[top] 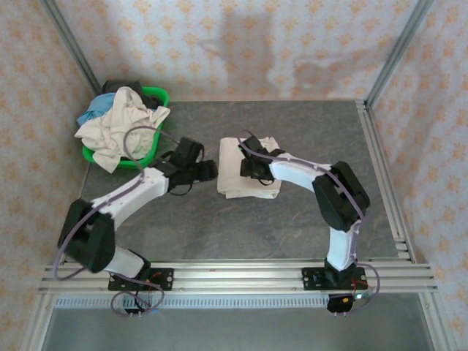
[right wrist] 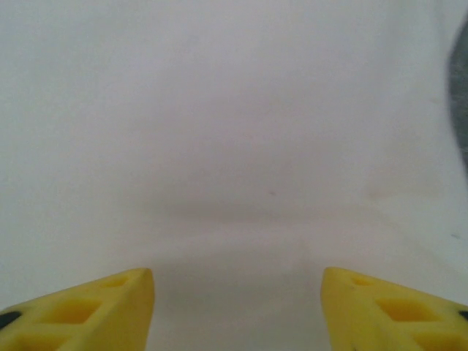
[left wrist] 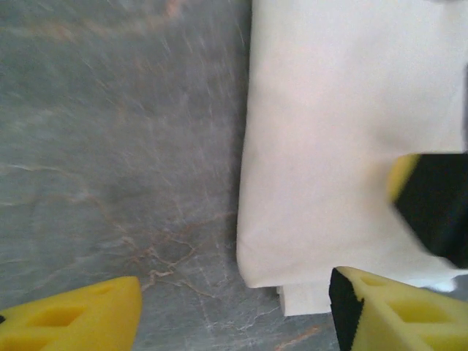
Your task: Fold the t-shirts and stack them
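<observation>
The folded cream-white cloth t-shirt lies flat on the grey stone-patterned desk. The left end effector hovers just left of it, spread. The right end effector hovers above, spread and empty, which suggests this fold is complete. Unfolded t-shirts wait in the green plastic basket.

The top camera looks down from above and behind the table's near edge, taking in its whole surface. The left wrist camera hangs low, facing down past the left gripper's fingers at bare table and the folded white shirt. The right wrist camera (nearer still) faces that shirt. All three views share the shirt.
</observation>
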{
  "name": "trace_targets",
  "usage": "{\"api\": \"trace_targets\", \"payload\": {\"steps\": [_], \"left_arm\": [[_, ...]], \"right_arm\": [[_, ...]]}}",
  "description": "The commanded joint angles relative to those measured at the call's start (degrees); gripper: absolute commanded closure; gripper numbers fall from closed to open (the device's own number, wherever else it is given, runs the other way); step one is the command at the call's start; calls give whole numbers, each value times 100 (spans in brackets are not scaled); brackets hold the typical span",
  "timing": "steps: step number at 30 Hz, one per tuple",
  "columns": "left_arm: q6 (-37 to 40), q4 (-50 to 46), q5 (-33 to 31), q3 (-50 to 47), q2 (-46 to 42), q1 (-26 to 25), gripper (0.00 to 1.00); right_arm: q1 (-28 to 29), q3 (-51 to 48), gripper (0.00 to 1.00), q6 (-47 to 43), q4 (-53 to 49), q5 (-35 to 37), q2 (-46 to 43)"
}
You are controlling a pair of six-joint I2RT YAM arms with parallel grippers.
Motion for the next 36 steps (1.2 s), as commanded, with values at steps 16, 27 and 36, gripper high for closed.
{"api": "trace_targets", "payload": {"steps": [16, 27, 36], "left_arm": [[453, -907, -898, -683, -1602, 962, 0], [591, -1056, -1300, -762, -1639, 1014, 0], [669, -1130, -1473, -813, -1735, 1045, 0]], "right_arm": [[-1695, 1337, 28, -1346, -2210, 1305, 475], [-1403, 1760, 14, -1395, -1760, 1014, 1065], [-2268, 2902, 18, -1747, -2613, 1242, 1970]]}}
